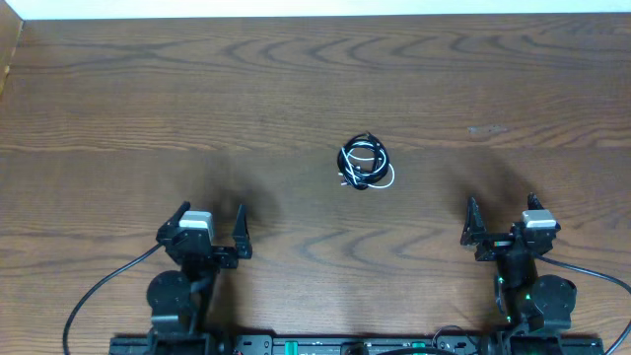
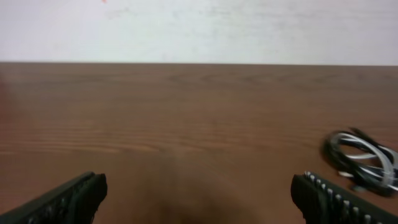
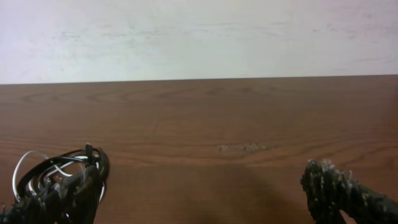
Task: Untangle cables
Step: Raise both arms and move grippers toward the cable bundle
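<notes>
Nearest us, the left hand (image 1: pixel 212 210) and right hand (image 1: pixel 501 207) are both wide open, empty, well above the table (image 1: pixel 148 99). The step looks like the first reach: we'd pin the black cord (image 1: pixel 357 153) with one hand, pinch the white cord (image 1: pixel 388 179) where it sticks out, and pull slowly. Farther out, mid-table between the hands, the cables (image 1: pixel 364 165) lie as one small tangled coil.

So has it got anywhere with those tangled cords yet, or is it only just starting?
Nothing looks done yet. The black and white cables lie in one coiled bundle on the table. Nothing is in hand: both arms' jaws stand wide open and empty, well short of the bundle. Everything is left: reaching in, gripping, pulling the two cords apart.
</notes>
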Tool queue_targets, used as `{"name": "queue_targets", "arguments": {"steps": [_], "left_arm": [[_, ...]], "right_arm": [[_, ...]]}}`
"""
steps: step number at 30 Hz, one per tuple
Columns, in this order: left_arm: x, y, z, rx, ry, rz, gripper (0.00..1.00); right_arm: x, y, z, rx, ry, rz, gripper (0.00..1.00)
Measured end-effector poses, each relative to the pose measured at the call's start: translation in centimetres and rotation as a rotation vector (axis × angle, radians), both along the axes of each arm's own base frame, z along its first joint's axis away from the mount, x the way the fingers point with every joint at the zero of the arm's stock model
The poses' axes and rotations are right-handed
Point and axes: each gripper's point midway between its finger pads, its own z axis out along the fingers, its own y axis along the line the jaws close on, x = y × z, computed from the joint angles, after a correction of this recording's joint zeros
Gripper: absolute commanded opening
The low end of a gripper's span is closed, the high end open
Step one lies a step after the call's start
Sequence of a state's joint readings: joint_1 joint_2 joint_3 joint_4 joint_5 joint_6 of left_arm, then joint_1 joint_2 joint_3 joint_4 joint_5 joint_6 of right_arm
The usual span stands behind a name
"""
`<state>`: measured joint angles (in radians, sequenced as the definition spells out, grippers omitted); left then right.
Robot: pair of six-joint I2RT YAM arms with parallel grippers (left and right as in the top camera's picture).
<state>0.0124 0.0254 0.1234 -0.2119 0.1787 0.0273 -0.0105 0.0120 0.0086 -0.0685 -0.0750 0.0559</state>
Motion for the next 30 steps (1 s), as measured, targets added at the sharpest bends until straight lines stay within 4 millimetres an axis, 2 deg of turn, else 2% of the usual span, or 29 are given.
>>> {"name": "queue_targets", "arguments": {"steps": [2,7,11,15,19,24,27,30], "left_arm": [[-0.8,-0.1,1.7,-0.010,0.018,-0.006,1.00],[-3.0,-0.1,7.3,-0.085,0.098,0.016,1.00],[-3.3,-0.1,9.6,-0.126,0.257,0.038,1.00],[-2.8,-0.2,11.1,-0.135,0.409,0.044,1.00],[-2.6,-0.5,10.3,-0.142,0.603,0.044,1.00],[-2.2,-0.6,6.6,-0.146,0.838,0.056,1.00],[-1.7,-0.8,5.3,-0.159,0.908,0.053,1.00],[-0.7,-1.3,5.3,-0.186,0.900,0.035,1.00]], "right_arm": [[0.0,0.0,0.0,0.000,0.000,0.000,0.99],[0.0,0.0,0.0,0.000,0.000,0.000,0.99],[0.0,0.0,0.0,0.000,0.000,0.000,0.99],[0.0,0.0,0.0,0.000,0.000,0.000,0.99],[0.0,0.0,0.0,0.000,-0.001,0.000,0.99],[0.0,0.0,0.0,0.000,-0.001,0.000,0.99],[0.0,0.0,0.4,0.000,-0.018,0.000,0.99],[0.0,0.4,0.8,0.005,-0.034,0.021,0.99]]}}
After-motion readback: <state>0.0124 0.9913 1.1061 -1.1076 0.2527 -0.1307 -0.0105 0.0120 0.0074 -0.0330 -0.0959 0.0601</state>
